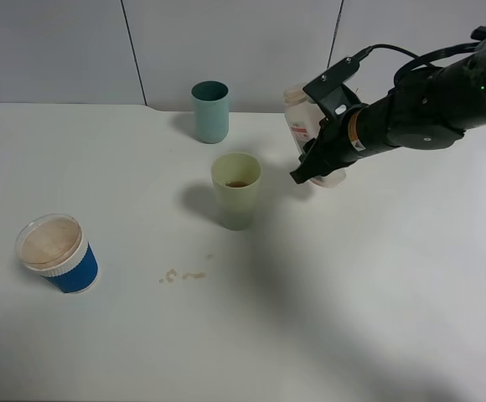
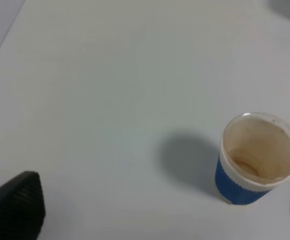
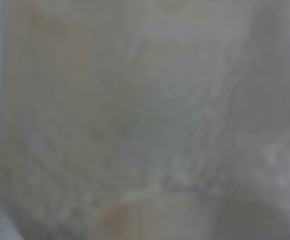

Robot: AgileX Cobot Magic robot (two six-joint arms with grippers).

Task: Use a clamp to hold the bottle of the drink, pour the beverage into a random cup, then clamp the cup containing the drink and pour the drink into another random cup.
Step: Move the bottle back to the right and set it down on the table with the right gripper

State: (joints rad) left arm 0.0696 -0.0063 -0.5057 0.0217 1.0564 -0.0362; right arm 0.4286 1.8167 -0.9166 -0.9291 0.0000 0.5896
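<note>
Grips the bottle [image 1: 300,126] in the right claw [image 1: 314,166], just right of the upright pale cup [image 1: 236,191], nearer it than the wide-open left claw [image 2: 155,207] by the blue cup [image 2: 252,165].

Teal tumbler [image 1: 210,110] upright — brown drips [image 1: 183,275] on table [image 1: 352,293].

The right arm [image 1: 427,109] is presenting a bulky matte-black casing, with an orange band [image 1: 356,131] ringing the wrist. A black cable [image 1: 411,52] is looping over it to an angular black bracket [image 1: 337,82] dotted with pale screws. The left gripper's fingers [image 2: 15,207] are showing black, finely textured surfaces.
</note>
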